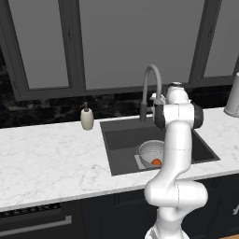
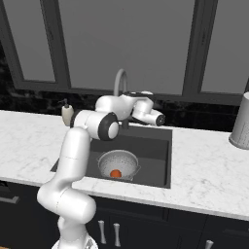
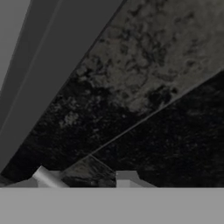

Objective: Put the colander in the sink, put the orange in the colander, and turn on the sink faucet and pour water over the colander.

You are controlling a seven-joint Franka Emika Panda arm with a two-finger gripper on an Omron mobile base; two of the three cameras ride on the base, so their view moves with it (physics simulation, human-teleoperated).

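The silver colander point(image 1: 150, 150) point(image 2: 116, 161) sits on the floor of the dark sink point(image 1: 122, 140) point(image 2: 153, 155), with the orange point(image 1: 156, 162) point(image 2: 115, 173) inside it. The grey gooseneck sink faucet point(image 1: 151, 74) point(image 2: 119, 80) stands behind the basin. My arm reaches over the sink's back edge, and my gripper point(image 2: 162, 118) hovers just right of the faucet's base, pointing at the dark backsplash. Whether its fingers are open or shut is not clear. Water is out of view.
A cream soap pump point(image 1: 87, 117) point(image 2: 67, 114) stands left of the sink on the white marble counter point(image 1: 51, 158). A grey perforated canister point(image 1: 232, 98) point(image 2: 240, 124) stands at the far right. Dark-framed windows rise behind the backsplash.
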